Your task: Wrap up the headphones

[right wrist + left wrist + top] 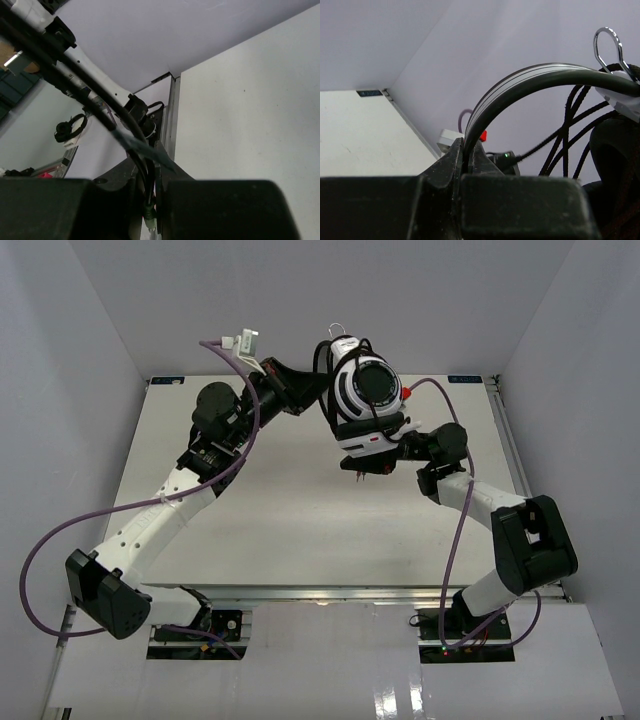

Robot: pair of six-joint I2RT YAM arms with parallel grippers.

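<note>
Closest to each wrist lens is the black body of its own gripper, filling the bottom of the frame. Through the left wrist camera I see the left gripper [468, 152] clamped on the headband [530, 80] of the headphones [365, 390]. The band arches away toward 2 o'clock, with a chrome wire loop [607, 42] at its far end and the cord [567, 130] hanging below it in several black strands. Only the overhead view gives me the whole picture: the headphones are held up off the table [280, 530], toward its 12 o'clock edge, with the outer face of one white ear cup, black at its centre, facing the camera. The left gripper sits at their 9 o'clock and the right gripper [365, 465] at their 6 o'clock, just under the cup. The right wrist camera alone shows that gripper's fingers closed down on the cord, which runs in from 10 o'clock. A small dark label [369, 92] at the table's corner is too small for me to read. Purple cables [45, 570] loop off both arms.
</note>
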